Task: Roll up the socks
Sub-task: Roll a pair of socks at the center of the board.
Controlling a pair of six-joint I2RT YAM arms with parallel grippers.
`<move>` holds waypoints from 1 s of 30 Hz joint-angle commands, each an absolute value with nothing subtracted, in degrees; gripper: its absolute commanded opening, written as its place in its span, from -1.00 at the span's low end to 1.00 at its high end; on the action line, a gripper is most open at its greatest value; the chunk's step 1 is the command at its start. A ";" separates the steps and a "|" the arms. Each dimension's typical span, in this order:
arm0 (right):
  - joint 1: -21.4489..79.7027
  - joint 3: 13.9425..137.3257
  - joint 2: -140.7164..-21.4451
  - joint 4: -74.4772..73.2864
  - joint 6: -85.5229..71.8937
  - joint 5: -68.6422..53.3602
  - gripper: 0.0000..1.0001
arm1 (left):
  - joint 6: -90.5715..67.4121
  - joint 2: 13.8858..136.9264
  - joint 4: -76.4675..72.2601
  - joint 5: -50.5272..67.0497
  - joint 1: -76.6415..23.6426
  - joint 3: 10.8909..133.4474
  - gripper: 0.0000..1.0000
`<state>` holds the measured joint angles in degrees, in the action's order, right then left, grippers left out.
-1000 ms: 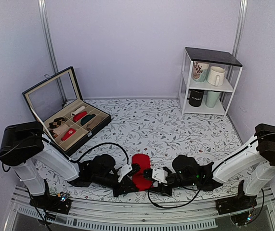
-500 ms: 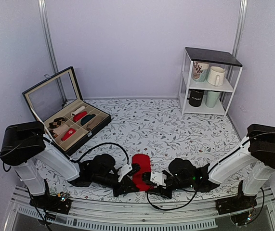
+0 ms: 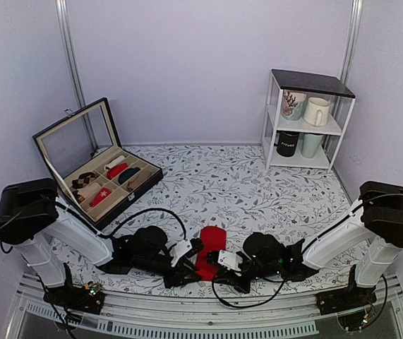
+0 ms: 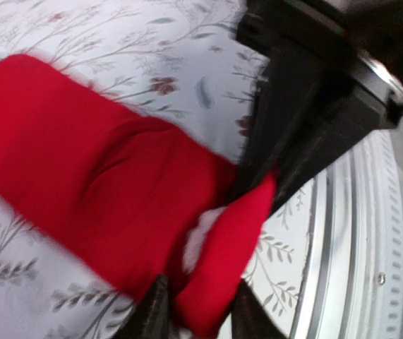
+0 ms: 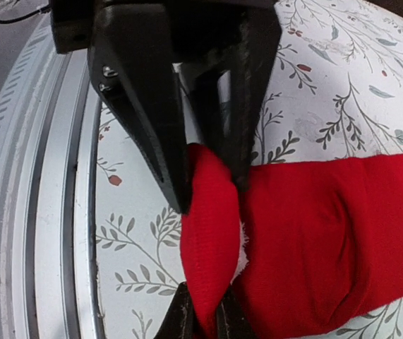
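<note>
now the socks lie at six o'clock on the table, right at its near edge between the two arms, with the open box well apart at ten o'clock. the far part of the red strip is flat on the cloth. the near end is turned up and over into a first fold, and a bit of white shows in the crease.

what has just changed is the hold. a second ago the right pincer stood apart beside the near end; it has since sunk lower and come together, and its jaws are now clamped on that fold of the socks. the left pincer, which was tight on the same fold, has begun to part. its jaws stand a little apart on either side of the red cloth, and i cannot tell whether they press it or only touch it.

so this looks like a handover, with the right side keeping the fold and the left freeing itself to regrip. the rolling seems barely begun, one turn at most. if the left lets go too soon, the soft fold may spring flat.
</note>
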<state>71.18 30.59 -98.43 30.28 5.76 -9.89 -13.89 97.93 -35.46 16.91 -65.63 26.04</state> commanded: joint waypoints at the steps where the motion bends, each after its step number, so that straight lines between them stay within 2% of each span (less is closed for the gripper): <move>1: 70.00 30.42 -99.07 24.69 -1.31 -16.38 -0.86 | -8.90 90.19 -28.97 4.28 -66.62 23.24 -0.25; 4: 68.34 30.09 -100.35 24.48 -5.83 -21.13 -0.86 | -2.76 82.86 -32.36 -4.98 -70.64 21.79 -0.12; 6: 68.08 30.04 -101.64 24.29 -7.82 -22.08 -0.86 | 3.28 79.15 -36.65 -12.97 -73.98 20.20 0.32; 7: 68.04 30.06 -102.14 24.24 -8.46 -22.33 -0.86 | 4.94 77.65 -39.06 -15.90 -74.79 19.21 0.81; 8: 67.99 30.06 -102.64 24.11 -9.29 -22.65 -0.86 | 6.29 76.41 -42.85 -17.38 -74.95 18.20 0.97; 9: 67.97 30.14 -102.94 24.16 -10.15 -23.08 -0.86 | 7.62 75.48 -46.30 -18.76 -74.92 16.82 0.98; 14: 67.99 30.22 -103.12 24.01 -12.05 -23.43 -0.86 | 12.28 74.74 -63.43 -22.92 -74.80 10.07 0.99; 17: 67.66 30.36 -103.43 23.83 -12.43 -24.76 -0.86 | 14.50 74.14 -57.55 -9.54 -74.79 10.74 0.95; 19: 67.35 30.54 -103.97 23.61 -12.64 -25.84 -0.86 | 12.98 75.56 -51.71 -2.61 -74.76 13.77 0.59; 20: 67.15 30.61 -104.30 23.55 -12.74 -26.53 -0.86 | 12.25 77.08 -48.82 0.40 -74.79 15.41 0.31; 22: 66.83 31.07 -105.07 22.92 -12.75 -27.50 -0.86 | 10.84 80.77 -44.69 5.29 -74.78 17.65 0.10; 25: 66.47 31.91 -106.12 21.73 -12.75 -28.32 -0.86 | 8.80 85.87 -45.82 9.98 -74.97 18.19 0.00; 30: 65.98 31.50 -106.61 21.12 -13.31 -28.38 -0.86 | 5.35 89.44 -44.93 11.15 -75.04 18.11 0.03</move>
